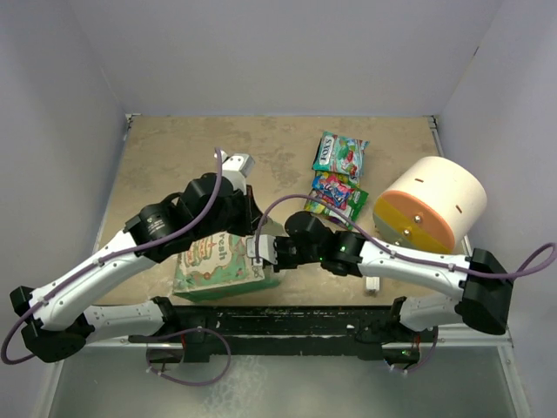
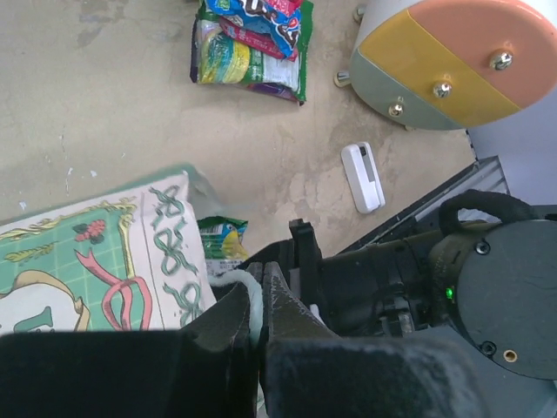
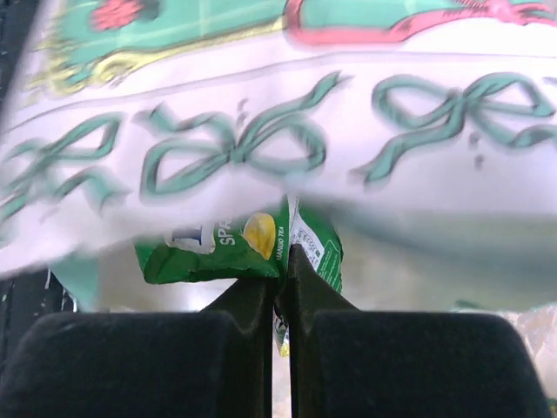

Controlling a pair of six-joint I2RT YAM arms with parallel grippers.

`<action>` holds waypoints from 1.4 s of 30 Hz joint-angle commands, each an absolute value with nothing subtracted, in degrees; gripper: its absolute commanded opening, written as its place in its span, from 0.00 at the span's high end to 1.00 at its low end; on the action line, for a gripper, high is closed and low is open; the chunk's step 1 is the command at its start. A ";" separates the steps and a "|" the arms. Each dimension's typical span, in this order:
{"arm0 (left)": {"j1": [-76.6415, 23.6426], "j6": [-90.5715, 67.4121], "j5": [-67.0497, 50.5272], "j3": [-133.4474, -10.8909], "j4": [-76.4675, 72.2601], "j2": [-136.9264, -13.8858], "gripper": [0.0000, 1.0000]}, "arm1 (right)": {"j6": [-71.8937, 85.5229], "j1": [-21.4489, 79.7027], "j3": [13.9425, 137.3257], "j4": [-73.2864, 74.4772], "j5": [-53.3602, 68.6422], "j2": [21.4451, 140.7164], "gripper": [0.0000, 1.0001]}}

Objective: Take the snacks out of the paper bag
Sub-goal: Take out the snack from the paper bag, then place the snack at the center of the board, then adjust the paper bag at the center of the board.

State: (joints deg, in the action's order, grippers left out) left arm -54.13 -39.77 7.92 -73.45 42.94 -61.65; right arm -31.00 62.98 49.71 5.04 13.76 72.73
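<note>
- The left arm reaches in from the near-left corner with its elbow raised. Its wrist is turned down over the mouth end of the paper bag [image 1: 213,261].
- The left gripper [image 2: 258,283] is pinched tight on the paper rim of the bag's mouth. Nothing but the paper edge sits between the jaws, and the grip seems to hold the mouth up.
- The paper bag lies on its side at the near edge of the table [image 1: 165,148], left of centre. Its mouth faces right, towards the other arm.
- A green packet [image 3: 218,252] sits in that mouth, under the raised upper wall of the bag and partly showing.
- The right gripper [image 3: 283,270] is clamped on this packet's edge. Its forearm stretches low and nearly level, leftward from the near-right base.
- Done so far: a small overlapping pile of snack packets [image 1: 338,178] lies on the table, well apart from the bag, to the far side and right of it. One green and one pink packet are plain. The overlap hides the count, so there may be a third.
- Left to do, as I judge it: draw the gripped packet clear and set it down. The views do not show whether more remain deeper inside.
- At the far right stand a cream cylinder [image 1: 431,205] and a white stick [image 2: 363,177], neither held nor touched.
</note>
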 commanded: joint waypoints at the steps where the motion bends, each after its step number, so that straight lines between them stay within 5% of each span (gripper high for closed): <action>1: -54.13 -37.92 7.86 -75.28 42.52 -60.02 1.00 | -26.22 62.03 54.66 4.35 11.16 72.68 1.00; 17: -54.05 -40.08 17.63 -79.66 47.28 -61.47 1.00 | -20.38 61.53 63.22 28.97 -9.43 57.90 1.00; 24: -52.44 -35.80 15.42 -85.44 43.35 -66.21 1.00 | -14.41 58.03 65.88 22.63 -28.63 51.11 1.00; 27: -50.51 -33.27 12.54 -89.88 41.84 -69.71 1.00 | -12.45 52.48 67.87 19.49 -38.66 52.89 1.00; 34: -44.73 -29.09 7.91 -97.21 41.01 -73.58 1.00 | -9.56 40.59 76.34 18.44 -38.91 61.25 1.00; 42: -43.11 -34.81 16.48 -79.50 46.77 -60.82 1.00 | -14.80 36.44 79.68 18.23 -38.51 67.30 1.00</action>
State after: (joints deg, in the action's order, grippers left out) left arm -43.72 -31.90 11.90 -87.05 44.18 -68.90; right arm -12.36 38.11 76.62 22.63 -36.58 66.96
